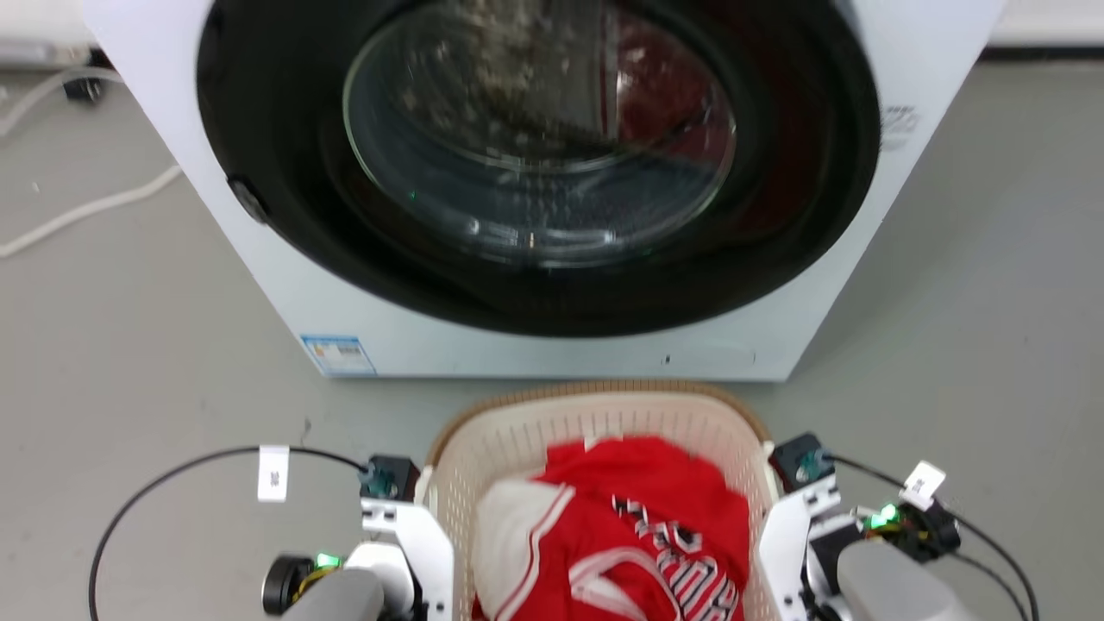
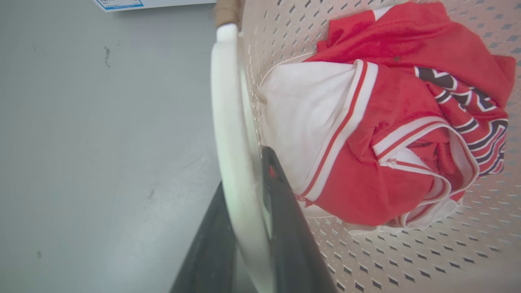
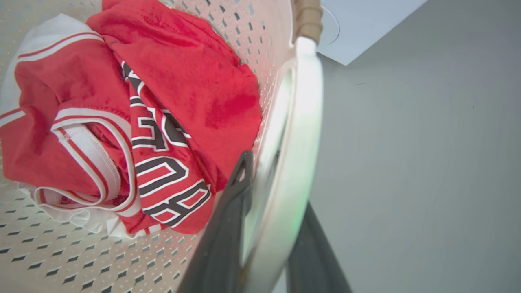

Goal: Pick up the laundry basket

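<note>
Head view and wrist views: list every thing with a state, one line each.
washing machine door: shut
laundry basket: upright, loaded
red jersey: crumpled inside the basket
left claw: shut on the left handle
right claw: shut on the right handle

- The floor (image 1: 129, 345) is grey and smooth, with a few small dark marks (image 1: 306, 427).
- A white washer (image 1: 285, 285) stands on it and faces the camera.
- Its round door has a wide black ring (image 1: 259, 129) around a glass (image 1: 535, 147); a red patch (image 1: 655, 95) shows in the glass on the right.
- A blue and white label (image 1: 338, 354) sits at the lower left corner of the front.
- White cables (image 1: 86, 207) lie on the floor, left of the washer, near a dark plug (image 1: 82, 86).
- A pale wall strip (image 1: 1044, 21) runs along the top edge.
- The light is soft and even.
</note>
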Controlling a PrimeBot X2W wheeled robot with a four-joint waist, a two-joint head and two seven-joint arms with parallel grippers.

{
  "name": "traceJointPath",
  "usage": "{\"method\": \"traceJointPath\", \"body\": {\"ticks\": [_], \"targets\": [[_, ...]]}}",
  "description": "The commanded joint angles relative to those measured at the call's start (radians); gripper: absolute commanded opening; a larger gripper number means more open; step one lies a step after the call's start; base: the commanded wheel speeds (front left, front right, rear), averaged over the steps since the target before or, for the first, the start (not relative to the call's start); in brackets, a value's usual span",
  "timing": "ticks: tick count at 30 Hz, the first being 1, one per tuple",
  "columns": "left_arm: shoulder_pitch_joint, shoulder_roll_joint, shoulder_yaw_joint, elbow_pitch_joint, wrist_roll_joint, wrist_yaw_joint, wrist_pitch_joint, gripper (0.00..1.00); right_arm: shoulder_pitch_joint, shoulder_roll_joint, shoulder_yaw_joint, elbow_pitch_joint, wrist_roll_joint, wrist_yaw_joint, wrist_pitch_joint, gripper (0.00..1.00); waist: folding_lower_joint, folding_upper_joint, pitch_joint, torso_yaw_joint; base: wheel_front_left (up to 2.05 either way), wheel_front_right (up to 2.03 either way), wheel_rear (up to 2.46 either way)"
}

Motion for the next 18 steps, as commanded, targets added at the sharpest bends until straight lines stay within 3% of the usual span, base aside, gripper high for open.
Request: {"method": "traceJointPath", "body": {"ticks": [1, 18], "targets": [[0.014, -0.006, -0.012, -0.014, -0.006, -0.01, 0.008, 0.0, 0.025, 0.014, 0.026, -0.003, 0.014, 0.006, 0.01, 0.0, 0.0002, -0.0001, -0.055, -0.003, 0.0, 0.0, 0.0], [0.093, 0.011, -0.118, -0.052, -0.127, -0.01, 0.157, 0.0, 0.091, -0.035, 0.259, -0.085, 0.269, 0.008, 0.162, 0.0, 0.0002, -0.0001, -0.185, -0.009, 0.0, 0.0, 0.0]]}}
